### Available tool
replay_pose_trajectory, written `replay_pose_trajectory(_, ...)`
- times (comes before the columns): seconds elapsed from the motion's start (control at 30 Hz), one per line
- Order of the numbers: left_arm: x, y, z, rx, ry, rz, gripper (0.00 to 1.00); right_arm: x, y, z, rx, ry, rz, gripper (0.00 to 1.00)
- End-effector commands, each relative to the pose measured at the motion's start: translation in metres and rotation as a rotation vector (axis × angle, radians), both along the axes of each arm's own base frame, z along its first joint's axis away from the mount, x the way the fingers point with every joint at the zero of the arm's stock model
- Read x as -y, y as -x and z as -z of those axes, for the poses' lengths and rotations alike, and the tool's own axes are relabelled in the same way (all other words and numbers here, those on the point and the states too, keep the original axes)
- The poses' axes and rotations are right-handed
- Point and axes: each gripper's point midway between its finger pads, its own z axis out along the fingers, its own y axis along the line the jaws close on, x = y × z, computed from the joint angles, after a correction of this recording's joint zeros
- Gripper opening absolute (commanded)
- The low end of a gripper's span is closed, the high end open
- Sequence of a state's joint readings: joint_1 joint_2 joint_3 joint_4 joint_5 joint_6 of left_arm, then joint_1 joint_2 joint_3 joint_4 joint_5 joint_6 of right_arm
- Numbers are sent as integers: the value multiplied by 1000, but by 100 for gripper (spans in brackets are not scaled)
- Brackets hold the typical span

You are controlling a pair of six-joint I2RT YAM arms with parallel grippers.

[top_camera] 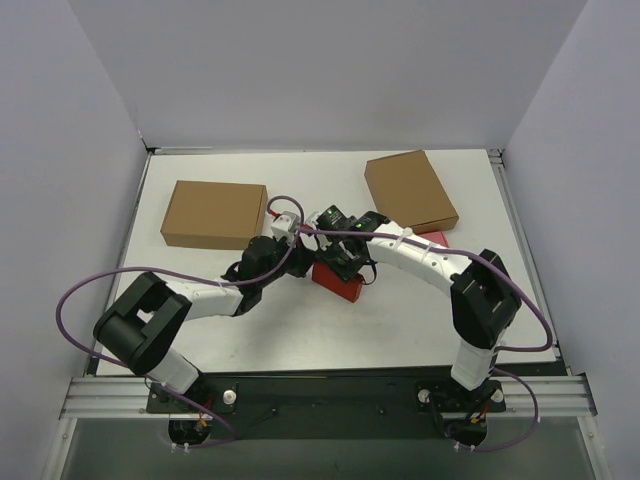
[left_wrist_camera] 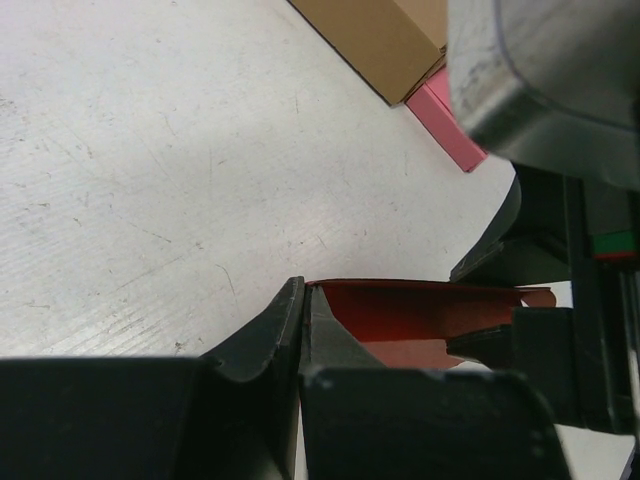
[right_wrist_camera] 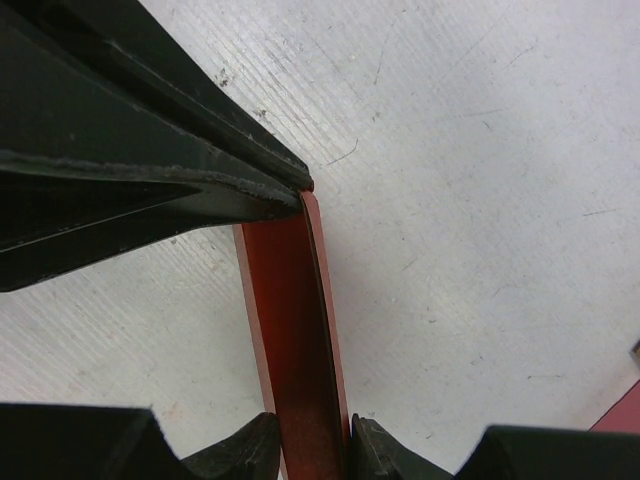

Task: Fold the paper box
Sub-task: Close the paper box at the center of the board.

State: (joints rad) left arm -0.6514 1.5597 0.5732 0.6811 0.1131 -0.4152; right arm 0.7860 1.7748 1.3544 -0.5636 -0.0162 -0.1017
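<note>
Where both arms meet at mid-table, the paper box (top_camera: 338, 283) lies on the table (top_camera: 300, 335) just in front of the two wrists; it is well apart from the left brown box (top_camera: 213, 213) and nearer the right brown box (top_camera: 410, 190), with the pink box (top_camera: 432, 238) tucked at that box's near edge. Left gripper (left_wrist_camera: 300, 300): fingers drawn together, pinching the end of an upright red wall, as far as the wrist view shows. Right gripper (right_wrist_camera: 315, 432): fingers pressed against either face of a narrow red panel (seemingly two layers lying close), so clamped on the same box. In the right wrist view, a dark finger of the left gripper touches the far end of that panel.

Step in hand, as judged: raising a side wall and tucking its flap, the box being only partly formed. To do it well, one grip should serve as anchor while the other turns its panel about the crease, not across it; the motion should be slow and short, since thin card buckles readily; neither grip should release until the flap is seated; pulling the grips apart risks tearing the wall.
</note>
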Motion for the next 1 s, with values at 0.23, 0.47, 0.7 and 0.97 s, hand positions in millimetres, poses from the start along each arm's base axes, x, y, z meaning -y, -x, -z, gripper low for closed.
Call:
replay_pose_trajectory(0.23, -54, 73, 117, -351, -374, 31, 0, 12, -23, -31, 129, -47, 147, 44)
replay_pose_trajectory(0.47, -49, 74, 114, -338, -381, 37, 0, 19, -10, -50, 111, -109, 220, 67)
replay_pose_trajectory(0.7, -48, 73, 109, -327, -382, 34, 0, 35, 13, -57, 0, -192, 341, 65)
replay_pose_trajectory(0.97, -46, 73, 108, -331, -388, 31, 0, 53, 48, -30, -129, -167, 399, 51)
